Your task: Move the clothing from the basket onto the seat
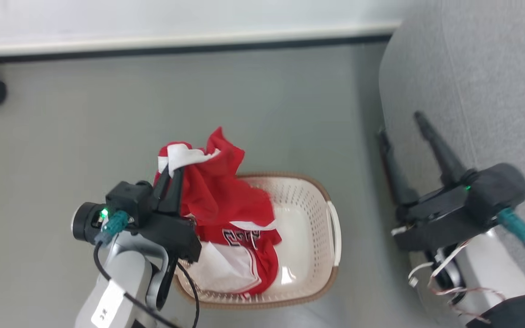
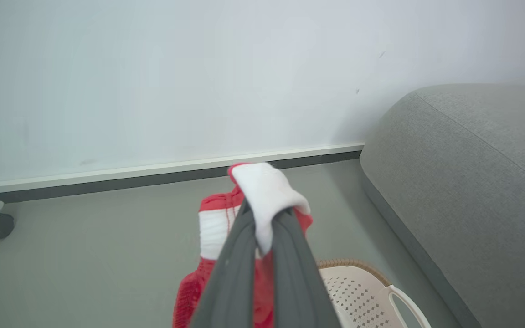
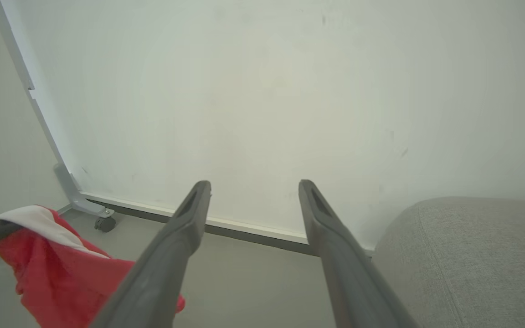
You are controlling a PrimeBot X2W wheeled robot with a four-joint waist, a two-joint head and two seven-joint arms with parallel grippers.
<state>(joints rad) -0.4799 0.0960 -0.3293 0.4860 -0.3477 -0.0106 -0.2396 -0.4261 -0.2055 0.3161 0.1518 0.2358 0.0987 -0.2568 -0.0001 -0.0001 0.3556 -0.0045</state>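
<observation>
**Garment transfer: basket to seat**

Left tool (image 1: pixel 172 175) is clenched on a white-trimmed fold of the clothing (image 1: pixel 217 191), above the left rim of the basket (image 1: pixel 310 200). The gripped garment hangs from the fingers with its long axis running downward and its lower end reaching into the basket. Whether it is free of the red jersey (image 1: pixel 244 239) lying inside cannot be told. Right tool (image 1: pixel 401 125) is released, fingers spread wide and holding nothing. It sits well to the right of the basket, over the edge of the seat (image 1: pixel 472 68).

Governing relation: the seat lies to the right of the basket, on the side opposite the loaded tool. The right arm is nearer the seat, but the left arm carries the load. The coming move probably calls for a lift until the hem clears the rim, then a carry rightward across the basket.
</observation>
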